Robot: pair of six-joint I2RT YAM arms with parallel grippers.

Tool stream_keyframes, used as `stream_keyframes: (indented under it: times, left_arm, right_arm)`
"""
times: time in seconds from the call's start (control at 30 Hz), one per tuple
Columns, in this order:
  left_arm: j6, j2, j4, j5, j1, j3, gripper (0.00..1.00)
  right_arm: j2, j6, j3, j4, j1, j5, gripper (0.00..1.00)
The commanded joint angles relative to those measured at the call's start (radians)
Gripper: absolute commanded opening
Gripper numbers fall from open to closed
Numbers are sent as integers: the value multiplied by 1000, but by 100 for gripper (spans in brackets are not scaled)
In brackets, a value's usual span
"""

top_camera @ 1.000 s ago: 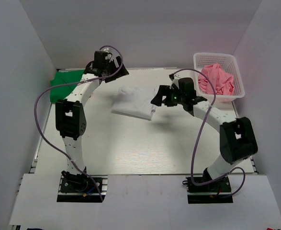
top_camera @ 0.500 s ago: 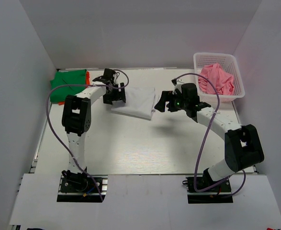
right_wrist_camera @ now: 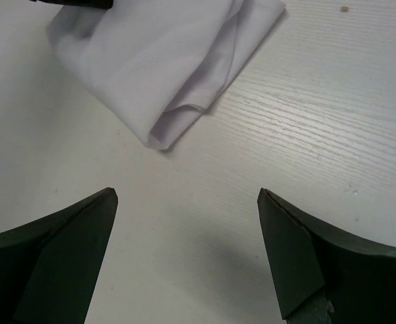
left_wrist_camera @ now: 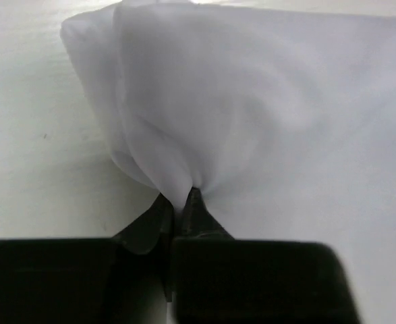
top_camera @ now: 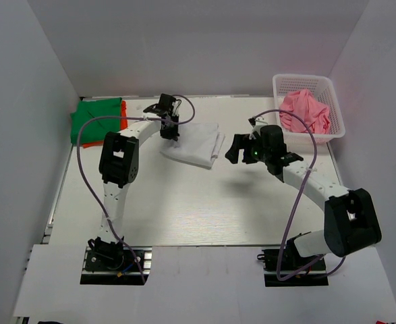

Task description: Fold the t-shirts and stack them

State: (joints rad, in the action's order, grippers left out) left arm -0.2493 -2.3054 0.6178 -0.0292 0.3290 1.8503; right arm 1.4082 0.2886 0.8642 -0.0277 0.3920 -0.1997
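Left wrist shows left end effector (left_wrist_camera: 179, 202) clamped on white t-shirt (left_wrist_camera: 272, 115); right end effector (right_wrist_camera: 185, 197) spread wide, empty.

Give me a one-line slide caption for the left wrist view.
Left tool shut on a pinch of the folded white t-shirt, which lies on the pale table.

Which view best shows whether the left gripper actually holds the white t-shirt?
Left wrist: the left gripper is pinched shut on a bunched fold of the white t-shirt. Top external only places it at the shirt's left edge. Right wrist shows the shirt's folded corner, not the grip.
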Motion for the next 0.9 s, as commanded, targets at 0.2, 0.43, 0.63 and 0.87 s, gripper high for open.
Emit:
stream_keyframes:
  times: [0.2, 0.43, 0.63, 0.87]
  left_arm:
    - [31, 4, 114, 207, 7, 144, 0]
    - [189, 202, 31, 383, -22, 69, 0]
    - [315, 290, -10, 492, -54, 46, 0]
    - [464, 330, -96, 583, -129, 55, 0]
  right_arm:
    - [-57, 26, -82, -115, -4, 71, 90]
    - [-48, 27, -90, -121, -2, 86, 90]
    - [-9, 18, -76, -141, -4, 60, 90]
    - [46, 26, -44, -158, -7, 19, 90]
